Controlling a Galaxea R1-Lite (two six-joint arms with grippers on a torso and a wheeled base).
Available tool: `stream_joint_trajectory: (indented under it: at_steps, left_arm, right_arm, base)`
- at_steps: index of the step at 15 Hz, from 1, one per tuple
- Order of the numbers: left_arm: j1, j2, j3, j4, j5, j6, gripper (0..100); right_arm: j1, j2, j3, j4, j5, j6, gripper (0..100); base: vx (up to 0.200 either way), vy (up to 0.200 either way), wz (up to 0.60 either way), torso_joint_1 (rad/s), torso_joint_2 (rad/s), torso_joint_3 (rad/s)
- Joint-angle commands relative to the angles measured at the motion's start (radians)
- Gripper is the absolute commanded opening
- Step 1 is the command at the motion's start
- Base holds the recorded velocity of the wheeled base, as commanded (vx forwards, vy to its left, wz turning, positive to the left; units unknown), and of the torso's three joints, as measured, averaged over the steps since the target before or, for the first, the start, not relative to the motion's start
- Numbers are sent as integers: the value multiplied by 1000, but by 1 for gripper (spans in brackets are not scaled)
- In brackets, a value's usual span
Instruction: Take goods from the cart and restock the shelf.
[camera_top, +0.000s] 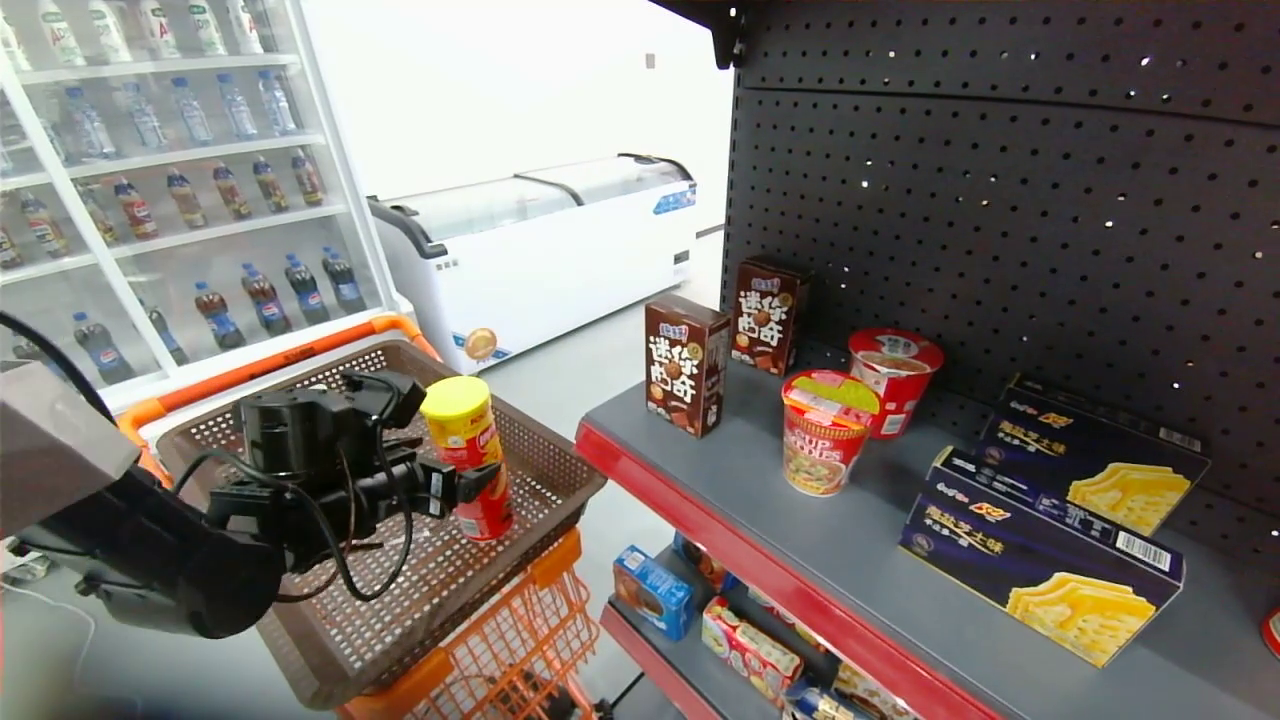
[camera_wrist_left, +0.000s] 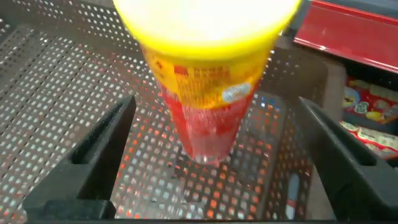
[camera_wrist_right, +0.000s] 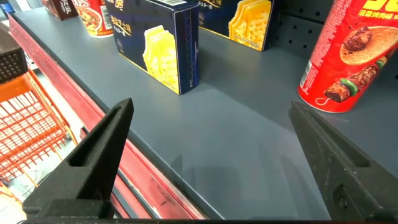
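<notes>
Canister (camera_top: 468, 455), yellow-lidded and red-bodied, stood upright in the head view on the floor of the brown basket (camera_top: 560, 465) atop the orange cart (camera_top: 540, 620), toward the basket's shelf-side edge. The left gripper (camera_top: 478, 485) was level with its lower half. The shelf (camera_top: 800, 545), carrying brown boxes (camera_top: 685, 365), noodle cups (camera_top: 825, 430) and dark blue boxes (camera_top: 1040, 560), lay on the robot's right of the basket. In the left wrist view the canister (camera_wrist_left: 208, 87) rose straight ahead of the left gripper (camera_wrist_left: 214, 102), its long axis vertical and square to the closing line. The fingers (camera_wrist_left: 99, 155) were spread wide on either side with mesh of the basket (camera_wrist_left: 56, 93) visible in both gaps, so no contact was made. In the right wrist view the right gripper (camera_wrist_right: 211, 109) was likewise spread wide and held nothing. It was above bare board of the shelf (camera_wrist_right: 236, 149) near the front edge, between a dark blue box (camera_wrist_right: 168, 50) and a red tube (camera_wrist_right: 342, 56). By judgement the left arm was much the nearer, and the coming move called for going forward onto the body before closing.
</notes>
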Motion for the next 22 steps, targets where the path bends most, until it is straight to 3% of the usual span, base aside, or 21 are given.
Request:
stream_joint_trajectory:
  at_steps: [1,5,13,14,22]
  left_arm:
    - [-5,79,-59,-1,2,-4,100]
    - [-22,138,-120,3,54,-7,100]
    - [-51,161,-160,15,83,-5,100]
    - [-54,165,-178,15,85,-4,0]
    - [-50,87,-197,48,86,-19,0]
  right_arm:
    - [0,0,0,0,0,0,100]
    - [0,0,0,0,0,0,100]
    - [0,0,0,0,0,0,100]
    - [0,0,0,0,0,0,100]
    - [0,0,0,0,0,0,100]
  base:
    - [0,0,0,0,0,0]
    - [0,0,0,0,0,0]
    - [0,0,0,0,0,0]
    - [0,0,0,0,0,0]
    - [0,0,0,0,0,0]
